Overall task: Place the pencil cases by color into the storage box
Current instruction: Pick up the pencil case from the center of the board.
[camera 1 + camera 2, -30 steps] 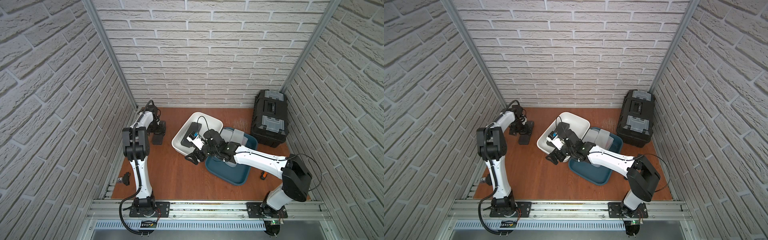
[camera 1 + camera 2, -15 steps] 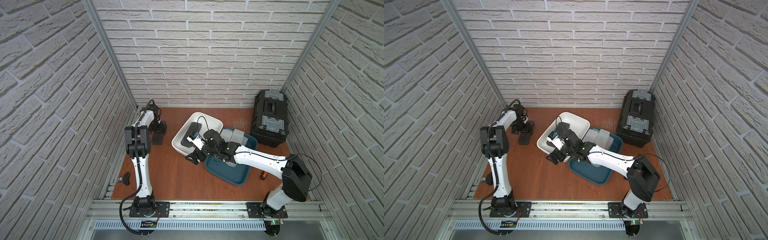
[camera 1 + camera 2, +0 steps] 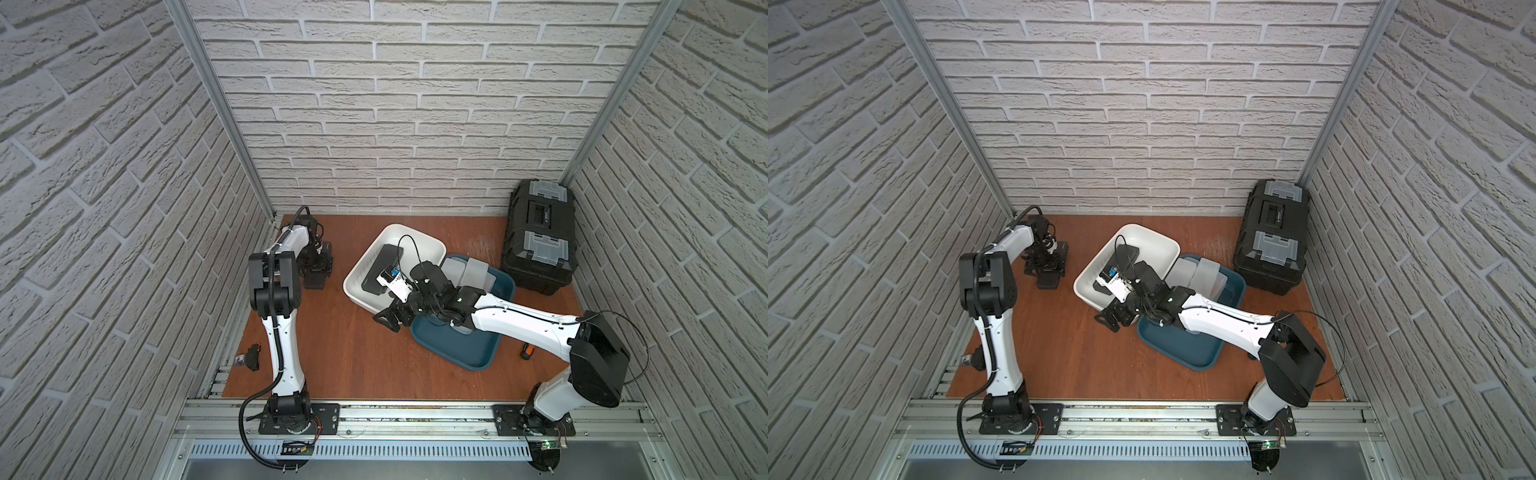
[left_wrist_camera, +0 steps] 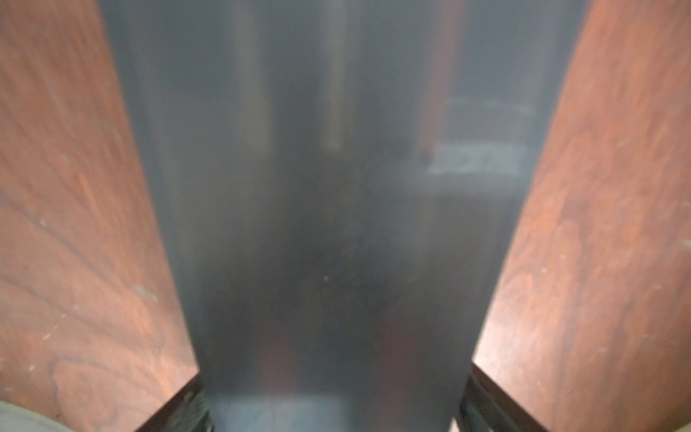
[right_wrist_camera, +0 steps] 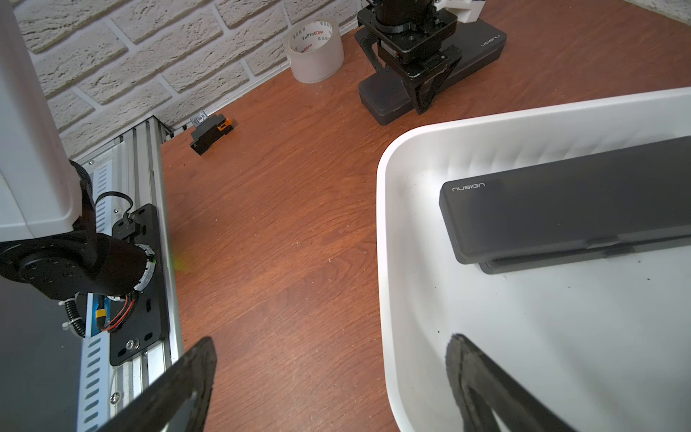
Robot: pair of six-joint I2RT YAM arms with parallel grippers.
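- Left gripper (image 3: 318, 268) is down over a matte black pencil case (image 3: 314, 281) lying flat at the table's 10 o'clock. Its fingers (image 5: 422, 95) straddle the case's long sides, and I can't tell whether the pads are pressing or only alongside.
- Through my left wrist camera that case is a smooth, dark, blurred slab filling the gap, with wood grain on either side.
- Right gripper (image 5: 329, 342) stands spread wide and empty. One finger is over bare wood and one over the white bin (image 3: 432, 246), with the bin's rim between them.
- That bin is glossy plastic with rounded corners and a raised wall, and it sits just toward 12 o'clock from the table's centre. Two matte black cases (image 5: 561, 213) lie stacked flat inside it, their corners rounded.
- At the bin's 4 o'clock, just beside it, sits a blue tray (image 3: 469, 353). Frosted translucent cases (image 3: 473, 270) pile at the tray's 12 o'clock end, and my right arm crosses above it.
- At 2 o'clock a ribbed black toolbox (image 3: 540, 237) sits against the wall.
- Near the left gripper a clear tape roll (image 5: 316, 52) stands by the wall. A small black-and-orange part (image 5: 211, 132) lies at the 8 o'clock edge.
- Bare reddish wood (image 3: 353, 353) gives me open room from 6 to 8 o'clock.
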